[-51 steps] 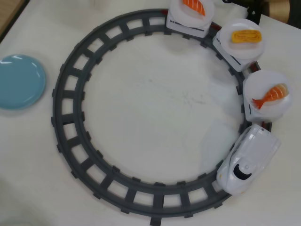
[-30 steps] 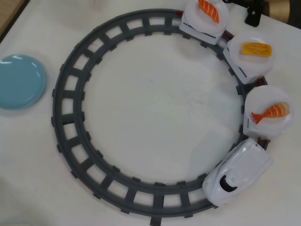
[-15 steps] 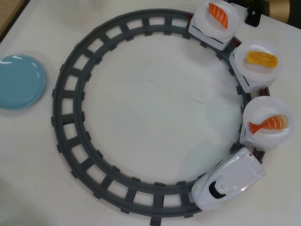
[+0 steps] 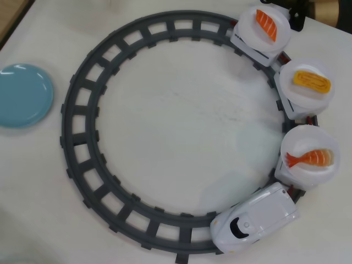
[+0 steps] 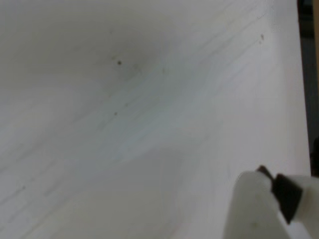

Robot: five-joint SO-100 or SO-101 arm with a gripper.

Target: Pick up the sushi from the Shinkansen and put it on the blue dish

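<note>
In the overhead view the white Shinkansen [image 4: 256, 217] stands on the grey ring track at the lower right, nose pointing lower left. The shrimp sushi [image 4: 311, 158], orange with a red forked tail, lies on the white plate of the first car behind the engine. The blue dish [image 4: 22, 94] sits empty at the far left, outside the track. The arm is not in the overhead view. In the wrist view only part of my gripper [image 5: 271, 199] shows at the bottom right, a white finger with a dark pad over bare white table. Its other finger is partly in frame.
The grey circular track [image 4: 82, 99] fills most of the table. Two more cars carry a yellow egg piece [image 4: 312, 81] and a salmon slab [image 4: 266, 25]. A black part [image 4: 297, 14] sits at the top right edge. The table edge [image 5: 304, 99] shows in the wrist view.
</note>
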